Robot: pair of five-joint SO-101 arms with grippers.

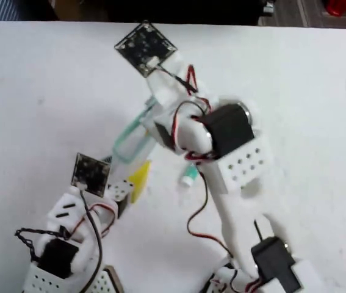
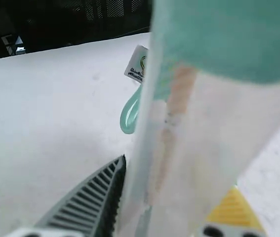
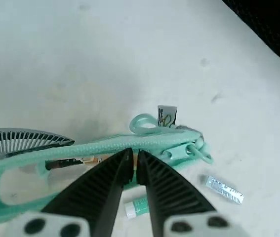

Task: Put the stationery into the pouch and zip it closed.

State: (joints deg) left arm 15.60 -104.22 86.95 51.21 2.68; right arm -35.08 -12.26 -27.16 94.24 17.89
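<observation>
- Right gripper (image 3: 134,154): jaws pinched to a slit on the teal zip edge of the pouch (image 3: 154,142).
- Left gripper (image 2: 179,177): jaws spread wide at the pouch's far end.
- One pouch, between both arms over the white bench (image 3: 80,59).
- One brown stick (image 3: 73,163) inside.
- One white label (image 3: 167,116); print unreadable.
- Beside the pouch: one teal-capped tube (image 3: 139,208), one silver wrapper (image 3: 223,190).
</observation>
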